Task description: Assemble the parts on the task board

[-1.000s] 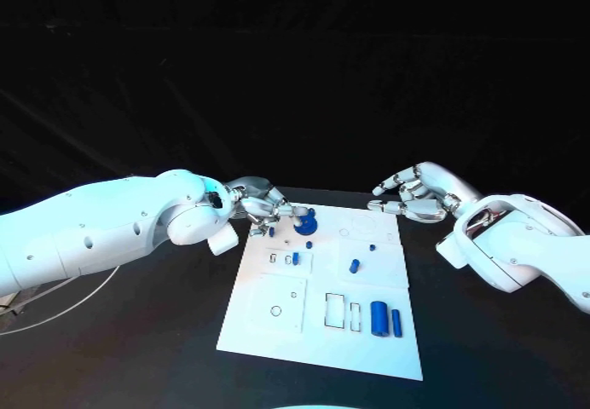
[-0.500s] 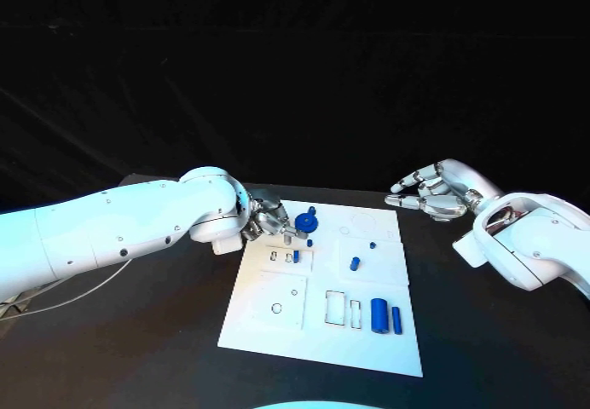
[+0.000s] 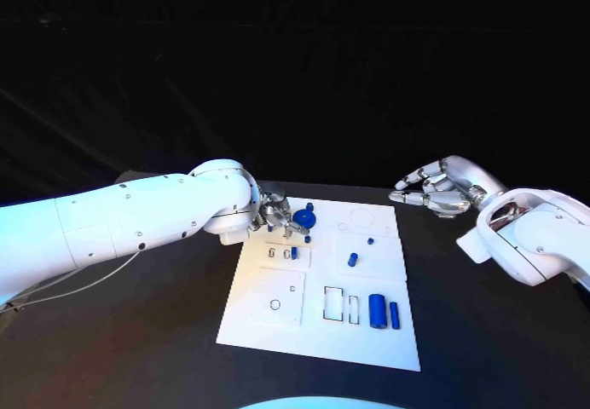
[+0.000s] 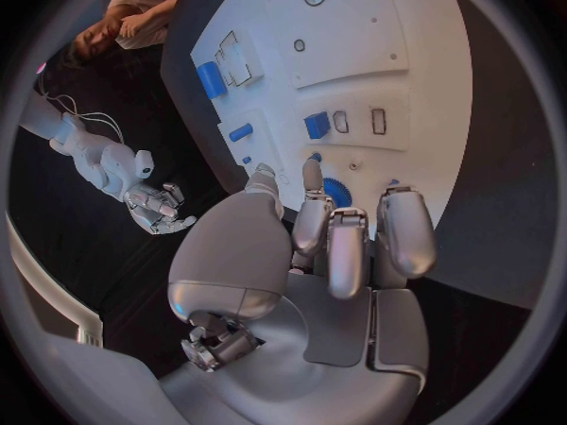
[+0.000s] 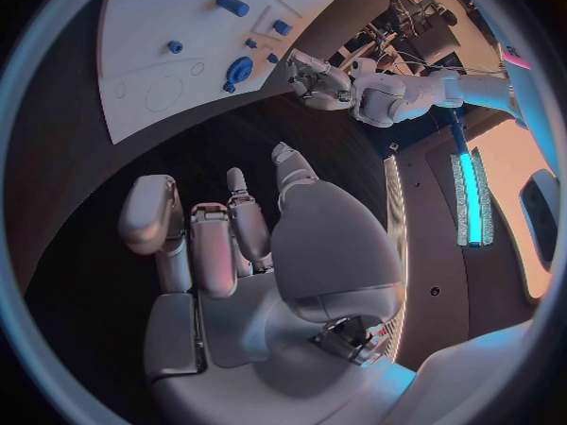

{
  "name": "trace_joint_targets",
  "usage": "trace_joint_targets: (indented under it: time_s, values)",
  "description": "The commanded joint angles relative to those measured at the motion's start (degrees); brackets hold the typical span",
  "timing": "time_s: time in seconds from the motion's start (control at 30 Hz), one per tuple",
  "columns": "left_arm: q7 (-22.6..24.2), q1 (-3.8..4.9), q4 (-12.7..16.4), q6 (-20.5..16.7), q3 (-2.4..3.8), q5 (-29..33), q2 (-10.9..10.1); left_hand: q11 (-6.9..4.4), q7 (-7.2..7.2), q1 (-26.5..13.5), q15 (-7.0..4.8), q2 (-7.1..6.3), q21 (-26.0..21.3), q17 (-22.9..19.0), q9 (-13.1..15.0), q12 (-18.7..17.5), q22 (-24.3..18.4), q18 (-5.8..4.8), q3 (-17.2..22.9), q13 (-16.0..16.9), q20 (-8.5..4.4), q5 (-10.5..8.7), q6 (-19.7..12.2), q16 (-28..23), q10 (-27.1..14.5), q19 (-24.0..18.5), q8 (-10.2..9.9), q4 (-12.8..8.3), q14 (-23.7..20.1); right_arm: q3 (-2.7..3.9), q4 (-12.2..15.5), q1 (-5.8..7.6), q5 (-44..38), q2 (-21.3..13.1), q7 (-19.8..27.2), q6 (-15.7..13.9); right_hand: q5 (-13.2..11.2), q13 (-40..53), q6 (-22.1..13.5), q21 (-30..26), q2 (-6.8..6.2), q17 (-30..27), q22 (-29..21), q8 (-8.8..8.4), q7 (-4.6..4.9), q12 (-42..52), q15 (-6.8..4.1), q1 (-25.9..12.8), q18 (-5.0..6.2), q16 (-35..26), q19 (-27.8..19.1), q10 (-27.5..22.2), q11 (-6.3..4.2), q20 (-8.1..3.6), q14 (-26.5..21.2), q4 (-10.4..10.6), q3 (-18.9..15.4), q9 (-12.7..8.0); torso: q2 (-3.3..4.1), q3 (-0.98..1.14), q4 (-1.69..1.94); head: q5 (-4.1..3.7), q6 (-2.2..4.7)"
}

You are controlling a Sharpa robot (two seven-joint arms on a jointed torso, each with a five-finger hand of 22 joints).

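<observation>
The white task board (image 3: 277, 319) lies in the middle of the black table. A round blue gear (image 3: 306, 220) stands near its far left corner, with a small blue piece (image 3: 311, 207) just behind it. My left hand (image 3: 278, 216) hovers at the board's far left edge, fingers spread, its fingertips (image 4: 312, 174) close beside the gear (image 4: 340, 194), and it holds nothing. My right hand (image 3: 434, 193) hangs over the bare table past the board's far right corner, fingers loosely bent and apart, empty. The right wrist view shows a gap between the gear (image 5: 240, 69) and the left hand (image 5: 317, 77).
Other blue parts sit on the board: a short peg (image 3: 353, 259), a tiny piece (image 3: 369, 240), a small block (image 3: 295, 253), and two long bars (image 3: 384, 313) near the front right. A thin cable (image 3: 86, 277) trails on the table under the left arm.
My left hand has shifted right, closer to the gear, and its forearm has swung in over the table. My right hand has drawn back to the right, off the board's far corner.
</observation>
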Motion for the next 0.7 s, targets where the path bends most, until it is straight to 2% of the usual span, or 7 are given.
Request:
trace_joint_targets:
  time_s: [0.03, 0.2, 0.47, 0.7]
  values:
    - [-1.3, 0.24, -1.2, 3.0, -0.25, -2.8, 1.2, 0.13, 0.28, -0.6, -0.13, 0.1, 0.3, 7.7, 0.1, -0.4, 0.2, -0.95, -0.5, -0.2, 0.15, 0.05, -0.9, 0.0, -0.7, 0.4, -0.5, 0.0, 4.1, 0.02, 0.0, 0.03, -0.7, -0.1, -0.8, 0.3, 0.3, 0.5, -0.3, -0.4, -0.08, -0.1, -0.1, 0.32, 0.01, 0.1, -0.51, -0.7, 1.02, -0.4, 0.0, 0.3, -0.1, -0.26, 2.4, 0.0, -0.5, 0.1, 0.01, -0.04, 0.03, 0.18, -0.15]
    - [-1.5, 0.34, -2.4, 4.3, -0.55, -3.2, 2.4, 0.45, 0.65, -0.8, 0.13, 0.33, 0.4, 7.7, 0.1, -0.6, 0.4, -0.98, -0.9, -0.5, 0.35, 0.07, -1.7, 0.0, -0.9, 0.4, -1.4, 0.0, 4.1, 0.02, 0.0, 0.04, -0.8, -0.2, -1.0, 0.3, 0.3, 0.5, -0.4, -0.4, -0.06, -0.1, -0.1, 0.37, 0.01, 0.1, -0.51, -0.8, 1.02, -0.4, 0.1, 0.3, -0.09, -0.26, 2.5, 0.1, -0.6, 0.1, 0.04, -0.04, -0.15, 0.32, -0.31]
    - [-1.7, 0.36, -4.2, 6.1, -0.72, -3.3, 3.9, 0.54, 0.75, -0.9, 0.21, 0.52, 0.4, 7.7, 0.1, -0.7, 0.4, -0.98, -1.0, -0.5, 0.42, 0.09, -1.8, 0.0, -1.0, 0.3, -1.6, 0.0, 4.1, 0.02, 0.0, 0.04, -0.9, -0.3, -1.2, 0.3, 0.4, 0.5, -0.4, -0.4, -0.04, -0.1, -0.1, 0.41, 0.01, 0.1, -0.52, -0.8, 1.02, -0.4, 0.1, 0.3, -0.09, -0.27, 2.5, 0.1, -0.6, 0.1, 0.04, -0.04, -0.01, 0.33, -0.62]
    - [-1.8, 0.33, -5.5, 7.5, -1.0, -3.3, 5.0, 0.58, 0.79, -0.9, 0.25, 0.65, 0.4, 7.7, 0.1, -0.8, 0.5, -1.0, -1.0, -0.6, 0.46, 0.1, -1.8, 0.0, -1.1, 0.4, -1.8, 0.0, 4.1, 0.01, 0.1, 0.04, -1.0, -0.3, -1.3, 0.3, 0.4, 0.5, -0.5, -0.4, 0.0, -0.1, -0.1, 0.47, 0.01, 0.2, -0.52, -0.9, 1.02, -0.5, 0.1, 0.3, -0.09, -0.28, 2.5, 0.2, -0.7, 0.1, 0.08, -0.04, -0.06, 0.34, -0.89]
